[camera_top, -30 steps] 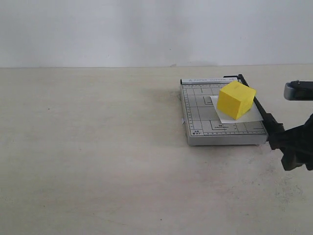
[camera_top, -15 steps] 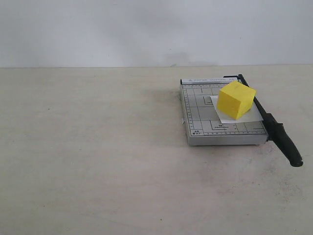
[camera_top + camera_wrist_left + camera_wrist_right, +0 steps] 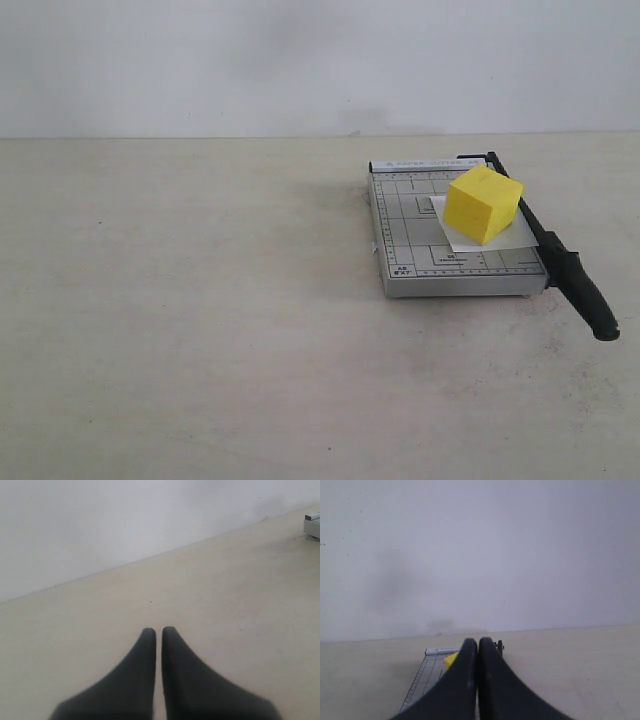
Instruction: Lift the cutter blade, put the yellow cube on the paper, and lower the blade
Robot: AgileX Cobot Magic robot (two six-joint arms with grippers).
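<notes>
starting on the left: my left gripper (image 3: 159,630) is closed, its two dark fingers pressed tip to tip with nothing between them. it hangs over bare table (image 3: 200,300), well apart from the work. only a corner of the grey cutter board (image 3: 312,525) shows at the edge of its camera. i read that as a parked pose, clear of the job.

further right in the exterior view, the cutter board (image 3: 405,225) lies flat on the table. the paper (image 3: 515,238) lies on the board's right part, slightly skewed, with its right edge close against the blade side, where a sheet would go for a cut. the yellow cube (image 3: 482,205) rests on the paper, turned a little so a corner faces the camera. i judge it works as a weight that keeps the sheet from sliding.

the cutter blade (image 3: 560,262) lies low along the board's right edge. its thick handle end juts out past the front of the board and looks close to the table. it looks fully lowered to me, and it passes just beside the cube without touching it, as far as i can tell.

my right gripper (image 3: 478,641) is closed too and holds nothing, its fingertips meeting. its camera looks toward the board, and a sliver of the cube (image 3: 451,660) shows beside the fingers. neither arm appears in the exterior view. with the cube on the paper and the blade down, i judge all three steps done.
</notes>
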